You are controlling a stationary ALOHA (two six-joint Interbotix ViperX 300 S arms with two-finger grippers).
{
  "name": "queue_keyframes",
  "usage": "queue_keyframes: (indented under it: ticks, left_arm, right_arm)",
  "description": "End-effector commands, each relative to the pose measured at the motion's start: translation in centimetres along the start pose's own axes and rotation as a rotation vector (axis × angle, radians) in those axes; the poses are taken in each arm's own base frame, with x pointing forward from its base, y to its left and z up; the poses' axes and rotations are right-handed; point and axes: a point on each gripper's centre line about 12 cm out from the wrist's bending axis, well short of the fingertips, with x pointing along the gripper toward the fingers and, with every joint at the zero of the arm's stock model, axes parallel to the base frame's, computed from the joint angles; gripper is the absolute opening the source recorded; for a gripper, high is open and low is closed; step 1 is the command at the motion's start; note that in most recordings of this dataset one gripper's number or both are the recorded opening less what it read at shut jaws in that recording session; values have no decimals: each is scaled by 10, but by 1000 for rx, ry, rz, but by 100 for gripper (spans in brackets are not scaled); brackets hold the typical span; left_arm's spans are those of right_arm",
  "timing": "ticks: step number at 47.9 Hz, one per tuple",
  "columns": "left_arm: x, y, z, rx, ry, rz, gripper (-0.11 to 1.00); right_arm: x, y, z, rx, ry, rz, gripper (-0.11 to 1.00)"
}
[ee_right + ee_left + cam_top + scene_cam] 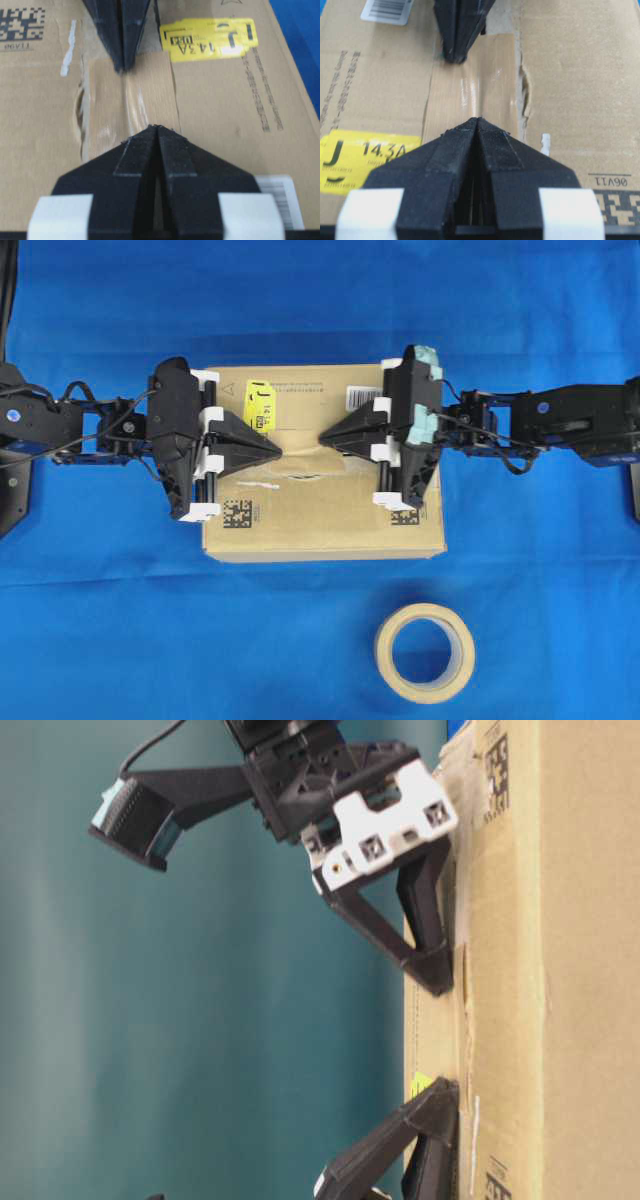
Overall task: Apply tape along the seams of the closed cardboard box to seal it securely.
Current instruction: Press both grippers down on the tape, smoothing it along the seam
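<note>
Overhead looking straight down; table-level sideways (rotated); wrist views close, facing across cardboard box (325, 525) top, sharing the tape (470, 95).

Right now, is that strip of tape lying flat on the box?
Flat: the tape lies spread on the box, between both shut grippers' tips.

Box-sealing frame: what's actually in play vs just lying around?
In play:
- tape strip across the seam
- cardboard box
- left tool, shut, at the strip
- right tool, shut, at the strip

Lying about:
- tape roll
- blue cloth
</note>
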Motion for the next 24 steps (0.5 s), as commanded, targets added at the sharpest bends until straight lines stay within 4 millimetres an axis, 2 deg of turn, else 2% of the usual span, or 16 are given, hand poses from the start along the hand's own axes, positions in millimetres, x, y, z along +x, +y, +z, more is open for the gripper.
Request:
queue_keyframes:
  ticks: [1, 5, 12, 16, 24]
  left_arm:
    - [-2, 4, -4, -5, 12, 10, 0]
    - [-3, 3, 4, -7, -16, 9, 0]
    - [-6, -7, 46, 12, -162, -20, 0]
    - [-7, -13, 62, 28, -219, -33, 0]
    - [5, -18, 66, 36, -224, -45, 0]
  right_arm:
    - [-8, 2, 1, 6, -4, 3, -1]
    - [-13, 4, 8, 3, -29, 11, -1]
    - [-20, 14, 30, -23, -96, 39, -1]
    - [-22, 20, 43, -41, -131, 54, -1]
    - [-11, 23, 52, -51, -159, 62, -1]
